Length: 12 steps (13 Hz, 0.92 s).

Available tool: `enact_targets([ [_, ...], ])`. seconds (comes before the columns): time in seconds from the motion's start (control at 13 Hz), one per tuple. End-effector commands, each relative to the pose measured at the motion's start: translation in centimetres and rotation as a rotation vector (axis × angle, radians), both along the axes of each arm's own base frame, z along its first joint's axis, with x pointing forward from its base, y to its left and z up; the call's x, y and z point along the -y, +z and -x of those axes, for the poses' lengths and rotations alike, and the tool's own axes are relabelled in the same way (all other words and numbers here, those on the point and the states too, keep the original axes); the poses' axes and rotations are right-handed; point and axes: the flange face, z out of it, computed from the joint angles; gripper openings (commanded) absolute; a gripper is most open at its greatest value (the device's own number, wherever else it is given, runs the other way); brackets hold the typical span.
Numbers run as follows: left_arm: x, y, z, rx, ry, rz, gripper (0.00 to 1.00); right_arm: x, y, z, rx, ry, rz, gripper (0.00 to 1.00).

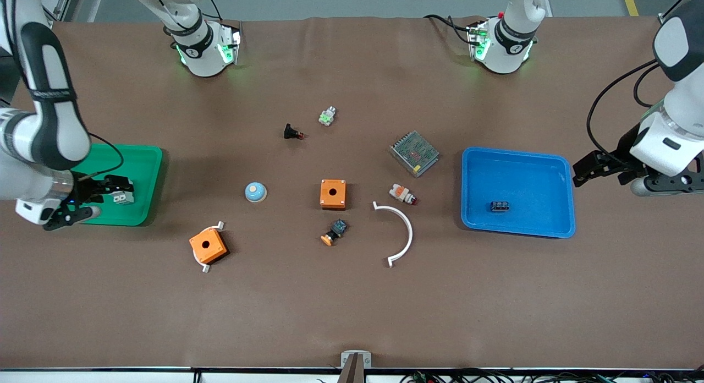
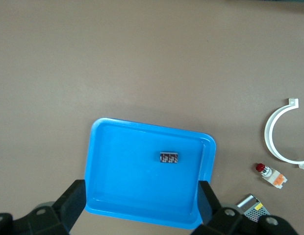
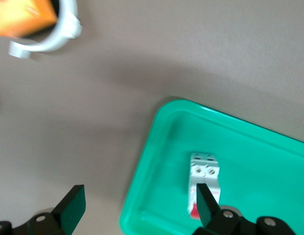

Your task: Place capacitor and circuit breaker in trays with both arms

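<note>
The capacitor (image 1: pixel 499 206), a tiny dark block, lies in the blue tray (image 1: pixel 555 229) toward the left arm's end of the table. It also shows in the left wrist view (image 2: pixel 168 157), inside the blue tray (image 2: pixel 108 166). My left gripper (image 1: pixel 599 171) hangs open and empty (image 2: pixel 142 208) over that tray's edge. The white circuit breaker (image 1: pixel 122 197) lies in the green tray (image 1: pixel 144 168) toward the right arm's end. It also shows in the right wrist view (image 3: pixel 203 183) in the green tray (image 3: pixel 162 147). My right gripper (image 1: pixel 91 198) is open (image 3: pixel 139 208) over the tray's edge, one finger beside the breaker.
On the brown table between the trays lie two orange boxes (image 1: pixel 333 194) (image 1: pixel 208 245), a white curved clamp (image 1: pixel 399 234), a metal mesh unit (image 1: pixel 414 153), a white-and-orange cylinder (image 1: pixel 402 194), a push button (image 1: pixel 334 232), a blue dome (image 1: pixel 256 192) and a black switch (image 1: pixel 292 132).
</note>
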Motion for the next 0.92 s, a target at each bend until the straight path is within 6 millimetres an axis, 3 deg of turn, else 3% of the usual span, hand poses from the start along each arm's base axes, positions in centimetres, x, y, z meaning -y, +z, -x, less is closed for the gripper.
enact_targets([
  [0.0, 0.8, 2.3, -0.2, -0.008, -0.029, -0.032, 1.0, -1.8, 6.2, -0.8, 0.01, -0.058, -0.02, 1.0],
  [0.38, 0.8, 4.7, -0.1, -0.032, -0.11, -0.071, 1.0, -9.8, 17.2, 2.0, 0.03, -0.242, 0.045, 1.0],
  [0.62, 0.7, 6.7, -0.9, -0.008, -0.102, -0.06, 1.0, -10.6, 22.8, 5.4, 0.083, -0.252, 0.052, 1.0],
  [0.85, 0.5, 7.0, -1.0, -0.005, -0.099, -0.03, 1.0, -10.8, 24.9, 7.8, 0.104, -0.267, 0.069, 1.0],
])
